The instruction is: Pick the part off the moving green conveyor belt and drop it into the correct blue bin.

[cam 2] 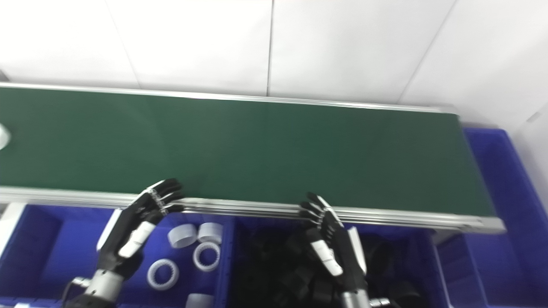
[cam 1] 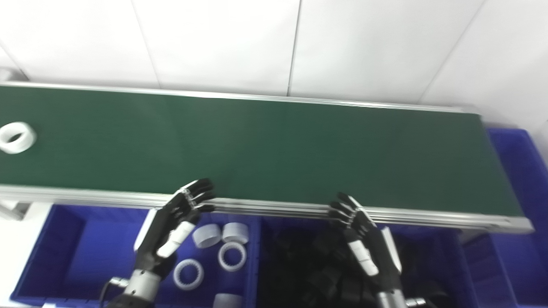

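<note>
A white ring part [cam 1: 16, 137] lies at the green conveyor belt's [cam 1: 274, 145] far left. Below, the left hand [cam 1: 180, 218] hangs released over white rings [cam 1: 231, 256]; the right hand [cam 1: 364, 239], released, hangs over seemingly black parts [cam 1: 308, 269]. White wall panels [cam 1: 214, 42] stand behind.

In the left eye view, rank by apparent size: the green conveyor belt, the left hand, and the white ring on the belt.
1. green conveyor belt
2. left hand
3. white ring
The hand sits nearer the camera, so its lead over the ring may be partly nearness.
</note>
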